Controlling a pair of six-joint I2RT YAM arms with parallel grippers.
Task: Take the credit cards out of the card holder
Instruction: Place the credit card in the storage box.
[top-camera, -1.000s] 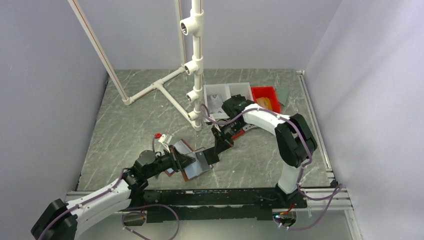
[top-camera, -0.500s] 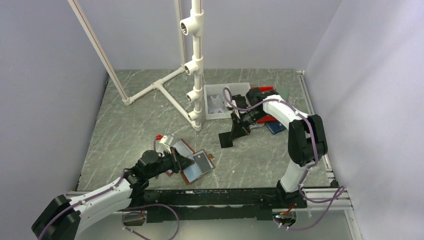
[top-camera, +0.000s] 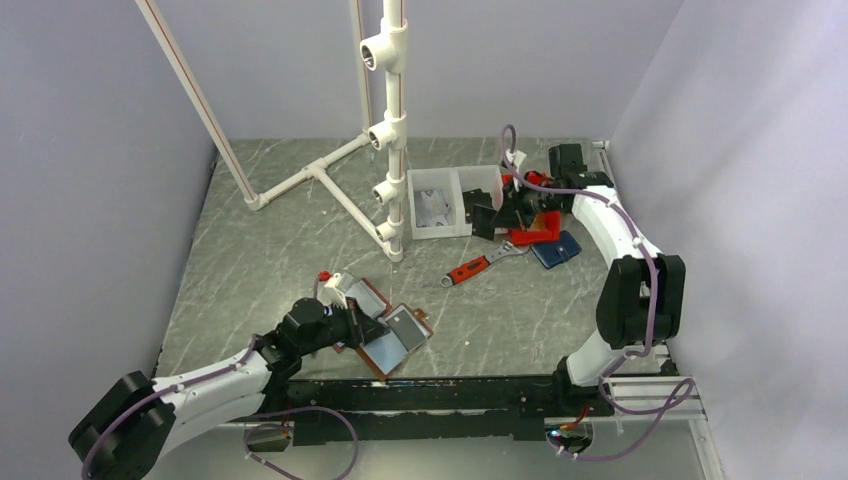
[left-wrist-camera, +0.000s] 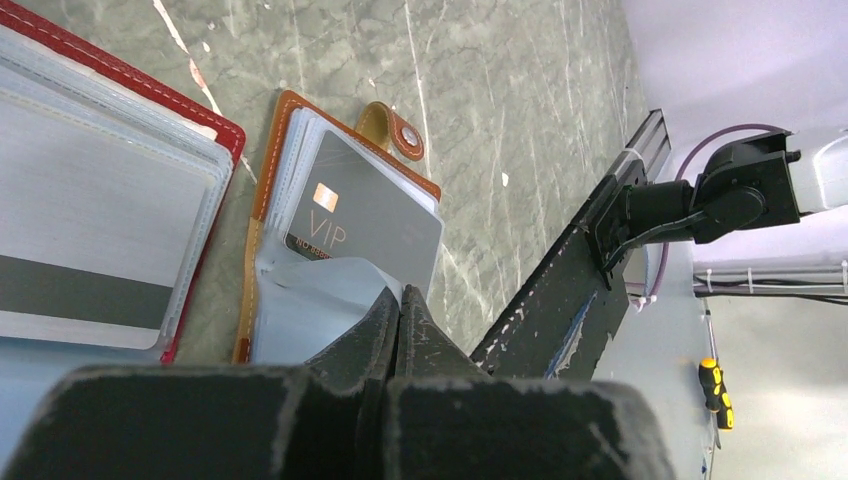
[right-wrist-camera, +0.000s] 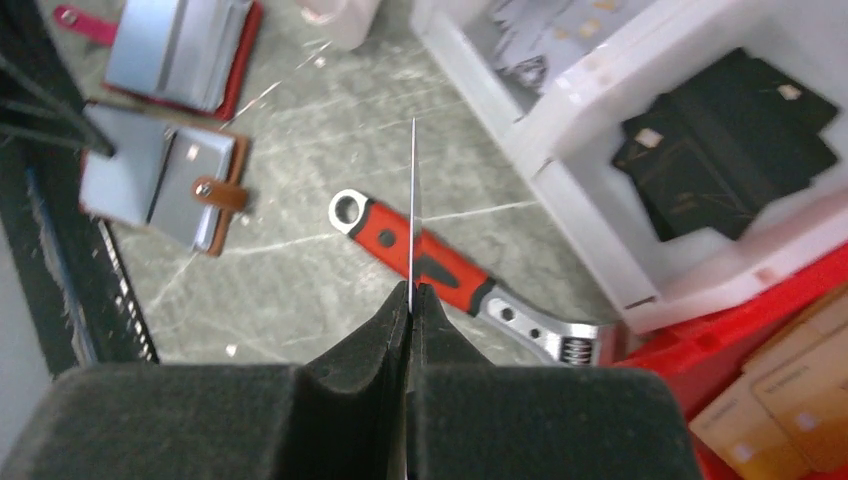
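1 thin dark card (top-camera: 483, 220) is clamped edge-on in the closed right gripper (right-wrist-camera: 411, 290) near the white plastic bin (right-wrist-camera: 590, 95); releasing early would drop it outside. Left gripper (left-wrist-camera: 398, 300), closed, pinches a clear sleeve of the tan leather card holder (left-wrist-camera: 300, 290).

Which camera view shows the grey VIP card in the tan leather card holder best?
Left wrist: the grey VIP card is close, its chip and lettering readable, in the tan leather card holder. Top external shows only a small grey rectangle; right wrist, a blurred grey patch.

"VIP" on grey card (left-wrist-camera: 380, 215) in tan card holder (left-wrist-camera: 300, 300).
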